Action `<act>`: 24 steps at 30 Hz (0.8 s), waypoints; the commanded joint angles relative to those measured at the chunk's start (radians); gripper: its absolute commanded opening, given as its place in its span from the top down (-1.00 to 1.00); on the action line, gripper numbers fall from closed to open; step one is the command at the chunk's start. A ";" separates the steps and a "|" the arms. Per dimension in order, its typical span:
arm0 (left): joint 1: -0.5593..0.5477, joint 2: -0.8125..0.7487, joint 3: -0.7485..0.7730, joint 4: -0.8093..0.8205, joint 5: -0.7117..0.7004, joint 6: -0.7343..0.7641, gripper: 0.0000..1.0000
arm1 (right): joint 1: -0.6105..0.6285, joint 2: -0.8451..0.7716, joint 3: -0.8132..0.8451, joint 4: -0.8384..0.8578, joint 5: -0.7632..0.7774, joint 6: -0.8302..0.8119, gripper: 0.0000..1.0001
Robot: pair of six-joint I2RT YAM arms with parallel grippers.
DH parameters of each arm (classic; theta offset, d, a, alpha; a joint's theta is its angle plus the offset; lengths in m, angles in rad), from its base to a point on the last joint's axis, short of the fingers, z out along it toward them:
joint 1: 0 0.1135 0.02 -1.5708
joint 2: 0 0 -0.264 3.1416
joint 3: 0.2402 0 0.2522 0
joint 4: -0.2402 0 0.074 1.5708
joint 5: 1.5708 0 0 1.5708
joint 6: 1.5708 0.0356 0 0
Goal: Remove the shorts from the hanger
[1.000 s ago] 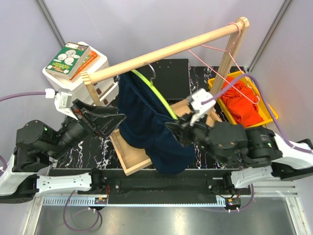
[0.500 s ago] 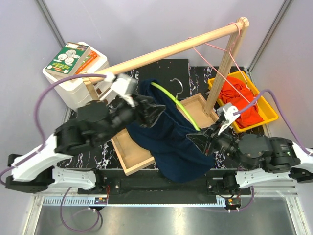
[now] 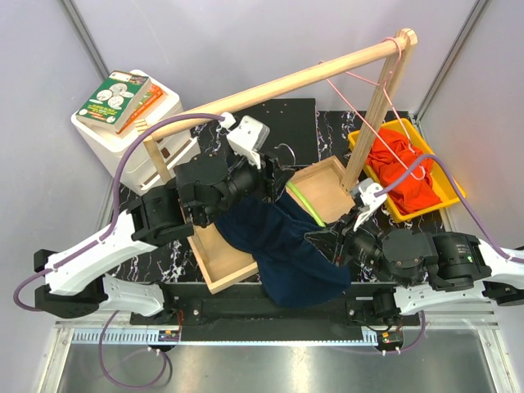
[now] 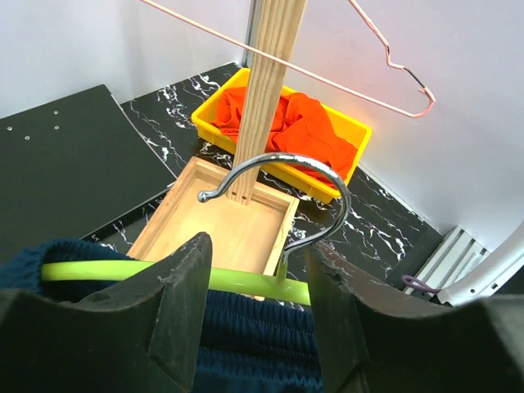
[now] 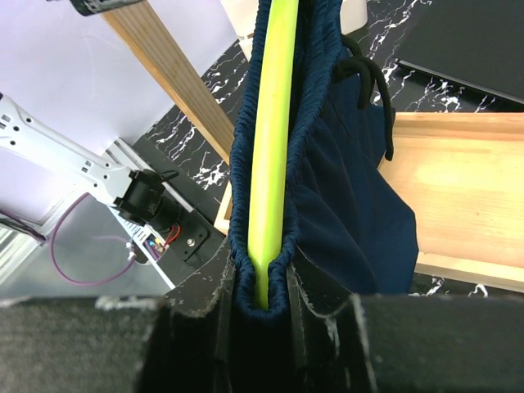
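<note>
The navy shorts (image 3: pixel 282 246) hang on a yellow-green hanger (image 3: pixel 301 199) that is off the rail, above the wooden tray (image 3: pixel 214 264). My right gripper (image 3: pixel 329 240) is shut on the hanger's end and the navy waistband (image 5: pixel 246 164) wrapped round the bar (image 5: pixel 274 147). My left gripper (image 3: pixel 260 184) is open and astride the green bar (image 4: pixel 246 281) beside the chrome hook (image 4: pixel 327 176), with the navy waistband (image 4: pixel 246 327) between its fingers (image 4: pixel 176 286). The orange shorts (image 3: pixel 401 168) lie in the yellow bin (image 3: pixel 449 187); they also show in the left wrist view (image 4: pixel 307 131).
A wooden rack rail (image 3: pixel 286 82) crosses above, its post (image 3: pixel 372 123) standing in the tray. An empty pink wire hanger (image 3: pixel 368 90) hangs at the rail's right end. A white drawer box (image 3: pixel 123 143) with a book (image 3: pixel 115 97) stands at the back left.
My left arm has swung in from the left to the middle of the hanger. The hanger has come off the rail and sunk. My right gripper has moved down and right with the waistband.
</note>
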 commanded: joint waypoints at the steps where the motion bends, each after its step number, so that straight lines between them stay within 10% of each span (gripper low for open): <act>1: 0.037 0.024 0.033 0.087 0.055 0.023 0.03 | -0.001 -0.022 0.017 0.116 -0.012 0.024 1.00; 9: 0.062 0.027 -0.043 0.207 0.138 0.015 0.24 | -0.001 -0.007 0.022 0.116 -0.020 0.015 1.00; 15: 0.079 0.020 -0.052 0.250 0.134 0.024 1.00 | -0.001 0.019 0.030 0.114 -0.015 0.008 0.95; 24: 0.077 -0.029 -0.092 0.316 -0.081 0.096 1.00 | -0.003 0.022 0.033 0.059 0.169 0.106 -0.79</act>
